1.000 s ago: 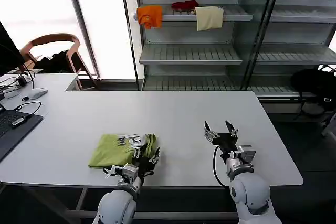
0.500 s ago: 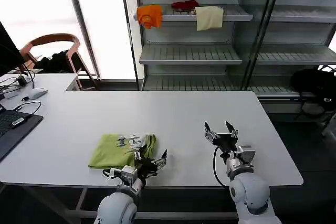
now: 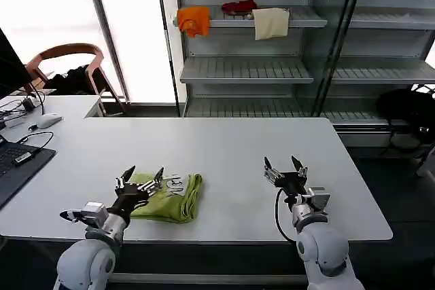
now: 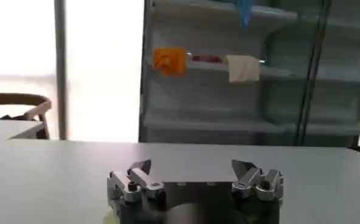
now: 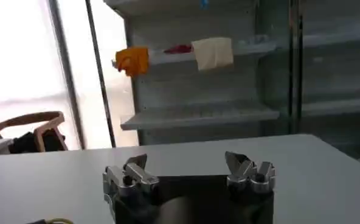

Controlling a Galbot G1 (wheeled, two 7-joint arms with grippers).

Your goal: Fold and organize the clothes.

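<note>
Near the table's (image 3: 224, 147) front edge lies the folded T-shirt (image 3: 178, 198) — thin, limp, best pinched at an edge; left gripper (image 3: 139, 180) spread above it — right gripper (image 3: 285, 169) spread, idle.

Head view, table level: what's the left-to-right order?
Laptop → left gripper, open, over the left part of the folded T-shirt → right gripper, open, over bare table.
</note>
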